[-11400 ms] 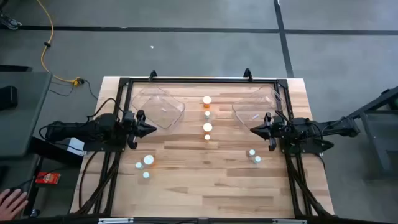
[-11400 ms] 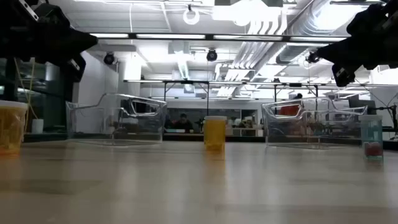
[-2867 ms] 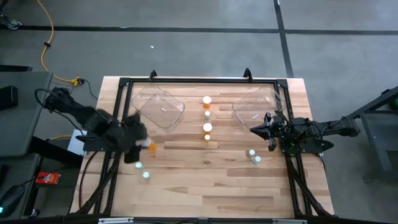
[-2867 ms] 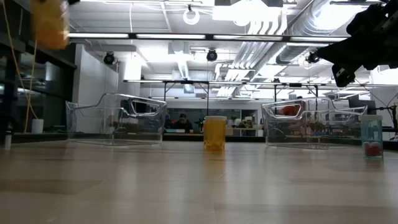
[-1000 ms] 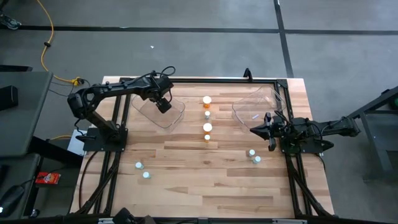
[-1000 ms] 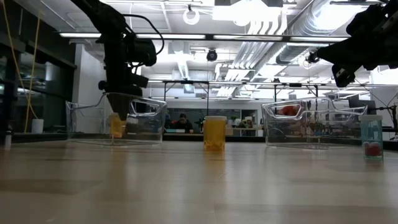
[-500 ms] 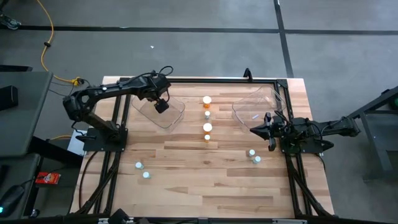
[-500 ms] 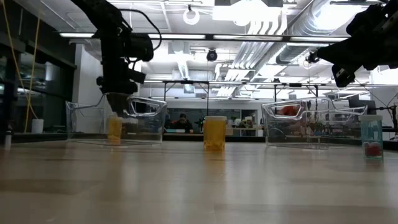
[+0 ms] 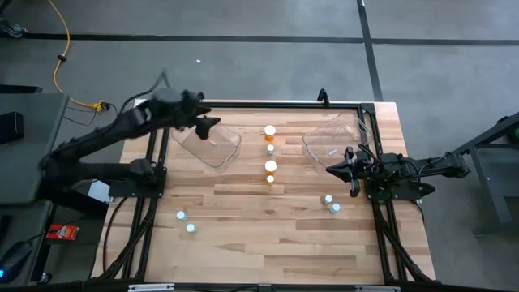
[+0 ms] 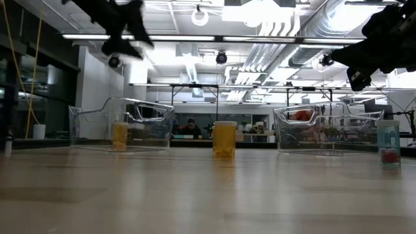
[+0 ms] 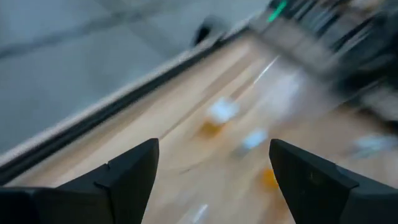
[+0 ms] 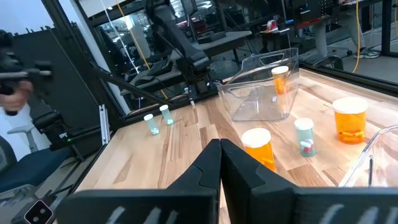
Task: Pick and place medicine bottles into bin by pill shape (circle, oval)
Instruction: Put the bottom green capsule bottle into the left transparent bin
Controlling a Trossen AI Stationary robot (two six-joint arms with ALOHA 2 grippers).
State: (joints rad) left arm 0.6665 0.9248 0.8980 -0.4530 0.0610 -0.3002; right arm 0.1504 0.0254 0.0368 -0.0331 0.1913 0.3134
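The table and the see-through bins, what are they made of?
The table looks like wood: pale planks with grain lines and a smooth, slightly shiny top. The left bin and right bin look like clear hard plastic, since you can see straight through their glossy walls to the orange bottle inside the left one.

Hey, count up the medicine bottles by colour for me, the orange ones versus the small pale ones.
Orange bottles: 3, one of them inside a clear bin
Small pale bottles: 5
Total: 8
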